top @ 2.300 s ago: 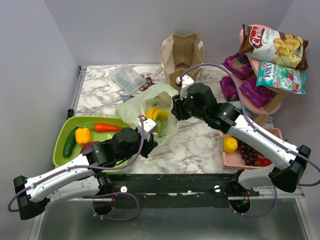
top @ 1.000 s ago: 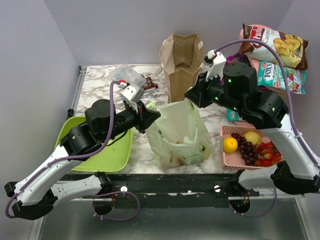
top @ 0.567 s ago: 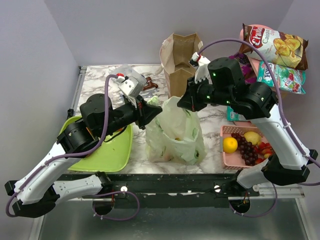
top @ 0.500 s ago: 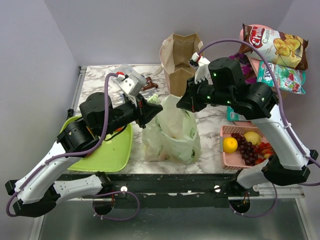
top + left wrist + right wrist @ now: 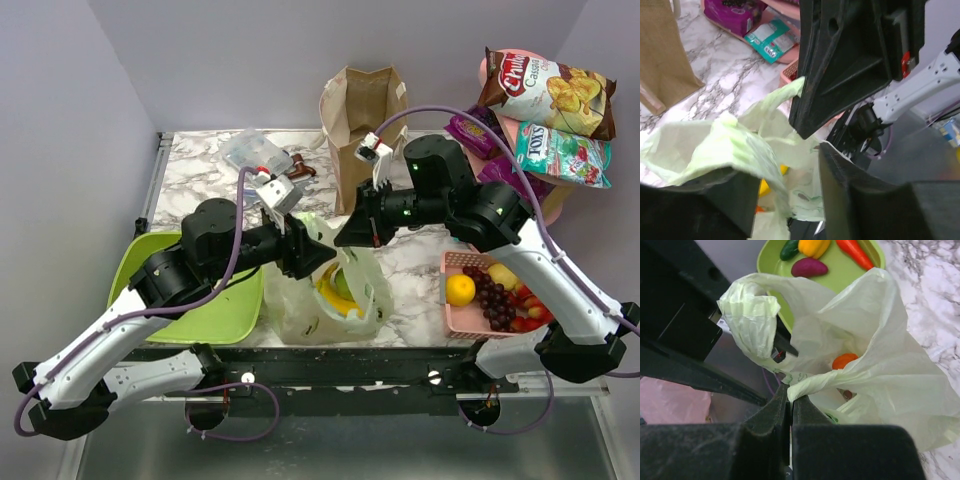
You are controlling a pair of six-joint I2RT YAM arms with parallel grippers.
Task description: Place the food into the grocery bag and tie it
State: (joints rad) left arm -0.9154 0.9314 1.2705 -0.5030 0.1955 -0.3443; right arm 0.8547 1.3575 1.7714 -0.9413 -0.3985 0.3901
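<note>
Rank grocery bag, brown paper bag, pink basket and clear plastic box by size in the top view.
Largest: grocery bag and brown paper bag, alike, unranked.
Then pink basket, partly under the right arm.
Smallest: clear plastic box.

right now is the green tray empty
No, the right wrist view shows a cucumber, a yellow pepper, a carrot and a purple piece lying on the tray.

One grocery bag (image 5: 300, 315) under the left pincer (image 5: 785, 175) and right pincer (image 5: 790, 395); one paper bag (image 5: 362, 120) beyond; one pink basket (image 5: 460, 322), several snack bags (image 5: 545, 88) rightward; one green tray (image 5: 215, 320) leftward.
</note>
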